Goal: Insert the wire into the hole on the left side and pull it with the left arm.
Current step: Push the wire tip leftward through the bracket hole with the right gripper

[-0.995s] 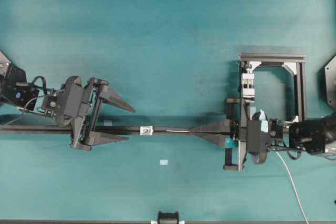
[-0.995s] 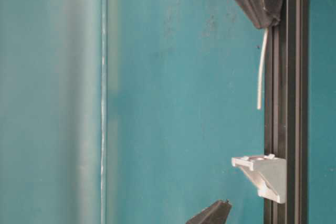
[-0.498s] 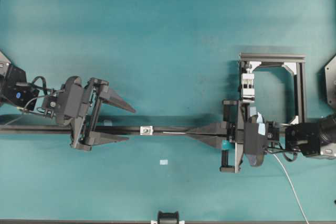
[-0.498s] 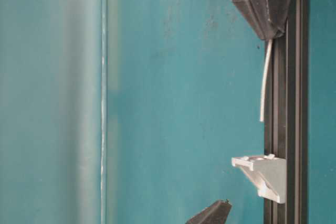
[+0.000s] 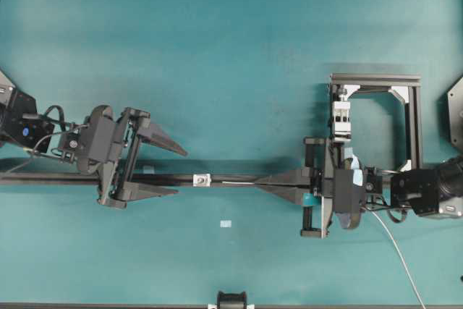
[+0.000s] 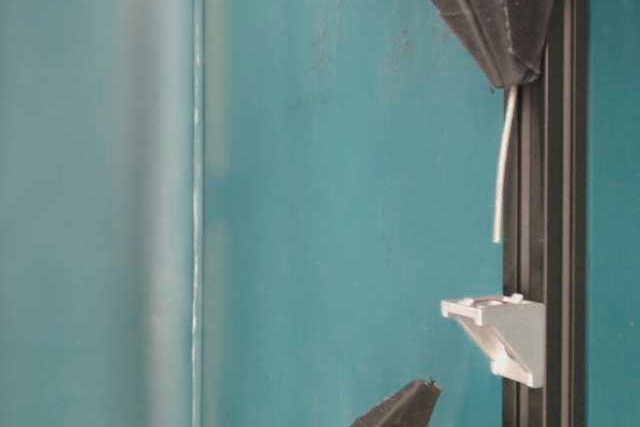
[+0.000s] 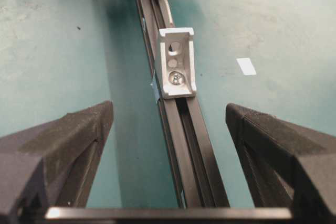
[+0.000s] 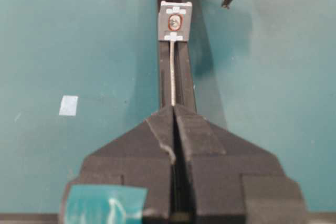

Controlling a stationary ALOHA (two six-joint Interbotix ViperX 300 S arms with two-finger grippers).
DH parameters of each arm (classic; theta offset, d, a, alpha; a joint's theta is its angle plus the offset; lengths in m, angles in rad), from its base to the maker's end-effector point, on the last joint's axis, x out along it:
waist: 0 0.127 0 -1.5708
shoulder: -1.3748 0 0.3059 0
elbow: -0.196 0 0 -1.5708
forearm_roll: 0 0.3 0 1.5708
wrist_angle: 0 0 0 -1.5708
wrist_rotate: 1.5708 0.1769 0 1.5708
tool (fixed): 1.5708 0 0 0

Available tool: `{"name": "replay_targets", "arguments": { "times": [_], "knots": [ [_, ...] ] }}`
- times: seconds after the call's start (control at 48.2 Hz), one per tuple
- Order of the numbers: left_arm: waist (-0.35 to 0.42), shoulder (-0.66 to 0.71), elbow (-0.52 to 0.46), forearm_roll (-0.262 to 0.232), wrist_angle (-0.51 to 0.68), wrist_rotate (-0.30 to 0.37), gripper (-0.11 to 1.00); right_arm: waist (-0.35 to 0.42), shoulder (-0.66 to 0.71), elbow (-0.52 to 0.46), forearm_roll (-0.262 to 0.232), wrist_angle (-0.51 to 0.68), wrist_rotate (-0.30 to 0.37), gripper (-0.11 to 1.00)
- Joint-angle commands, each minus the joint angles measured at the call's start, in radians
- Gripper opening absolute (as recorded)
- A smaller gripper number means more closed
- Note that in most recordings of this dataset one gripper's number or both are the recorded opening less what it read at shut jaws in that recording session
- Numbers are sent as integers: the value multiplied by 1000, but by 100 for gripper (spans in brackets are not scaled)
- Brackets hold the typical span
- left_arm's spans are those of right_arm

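Overhead exterior view gives the plainest reading of progress: the right gripper (image 5: 259, 179) has its fingers pressed together on the wire (image 5: 235, 181), and the free end lies along the black rail (image 5: 43, 177), pointing at the small silver-white fitting (image 5: 202, 179) but stopping just short of it. So the grasp and the lining-up look done, while the insertion itself is not yet made. From the table-level view the wire's tip (image 6: 496, 237) hangs apart from the fitting (image 6: 497, 332), with bare worktop (image 6: 330, 197) showing between them. Still to come, as I judge it: pushing the tip through the hole, then the left arm taking hold on the far side and pulling.

The left gripper (image 5: 176, 171) waits on the other side of the fitting with its fingers spread wide, one on each side of the rail, holding nothing. Its wrist view shows the fitting (image 7: 176, 62) ahead between the two fingers (image 7: 68, 145), with the wire (image 7: 166, 6) curving in behind it.

The wire is thin, pale grey-white and much finer than the fingers. In the right wrist view it runs nearly straight from the closed fingers (image 8: 173, 109) toward the hole (image 8: 174, 23), a pale round spot ringed in red-orange, centred in the square face; in the table-level view it shows a slight bow. A small pale tape rectangle (image 5: 226, 223) lies on the worktop nearby, apart from everything.
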Motion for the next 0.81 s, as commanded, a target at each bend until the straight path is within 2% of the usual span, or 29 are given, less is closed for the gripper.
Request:
{"name": "replay_targets", "arguments": {
  "times": [0.0, 0.788],
  "knots": [
    [-3, -11, -9, 3, -6, 2, 78, -9, -8, -17, -2, -5, -3, 4],
    [-3, -11, -9, 3, -2, 2, 78, -43, 8, -69, -2, 58, -32, 4]
  ]
}}
